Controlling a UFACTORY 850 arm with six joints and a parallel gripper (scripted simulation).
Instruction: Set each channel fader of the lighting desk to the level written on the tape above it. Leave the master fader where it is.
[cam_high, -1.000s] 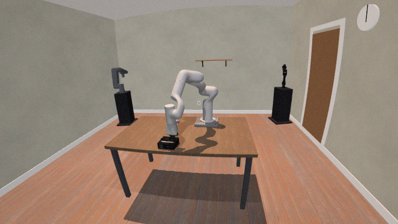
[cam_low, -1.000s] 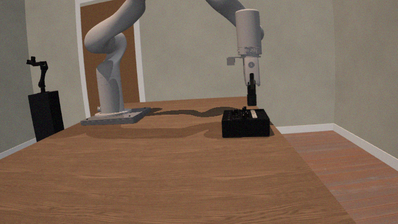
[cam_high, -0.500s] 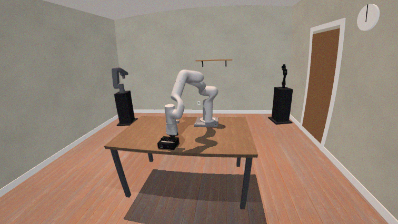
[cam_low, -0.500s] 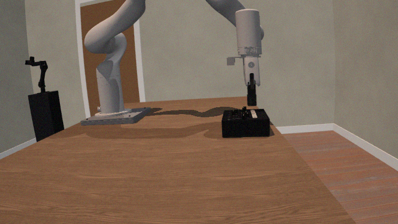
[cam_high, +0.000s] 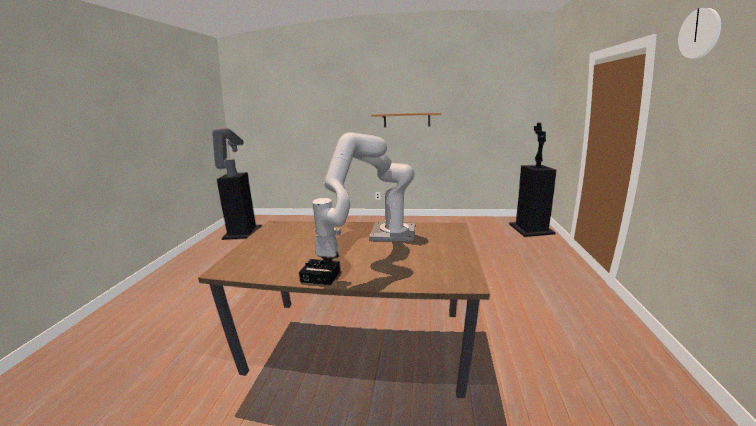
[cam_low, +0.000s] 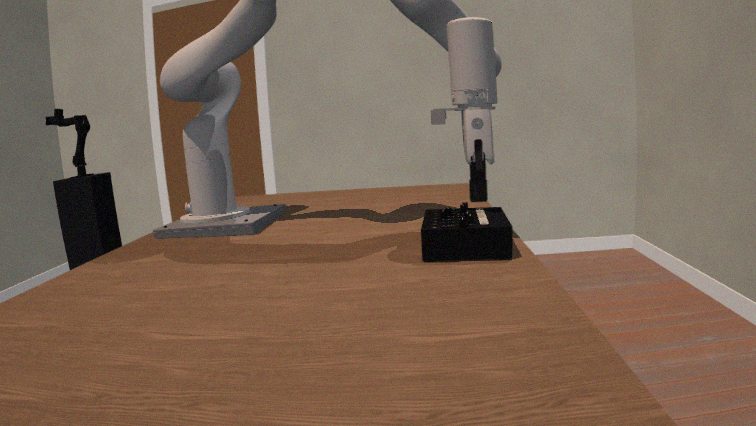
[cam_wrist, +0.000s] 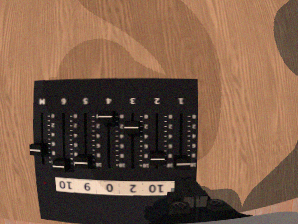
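Observation:
The black lighting desk (cam_wrist: 115, 149) lies on the wooden table; it also shows in the top view (cam_high: 319, 272) and the exterior view (cam_low: 466, 233). Its top has several vertical fader slots with small knobs at different heights. A white tape strip (cam_wrist: 112, 187) with handwritten numbers runs along one edge. The slot marked M (cam_wrist: 35, 151) is at the left in the wrist view. My gripper (cam_low: 477, 196) hangs a little above the desk, near the tape edge, with its fingers shut on nothing. In the wrist view the fingertips (cam_wrist: 189, 204) are dark and blurred by the desk's corner.
The arm's base plate (cam_low: 219, 222) is bolted to the table behind the desk. The desk stands near the table's edge (cam_high: 317, 288). Two black pedestals with figures (cam_high: 236, 203) (cam_high: 535, 198) stand on the floor by the walls.

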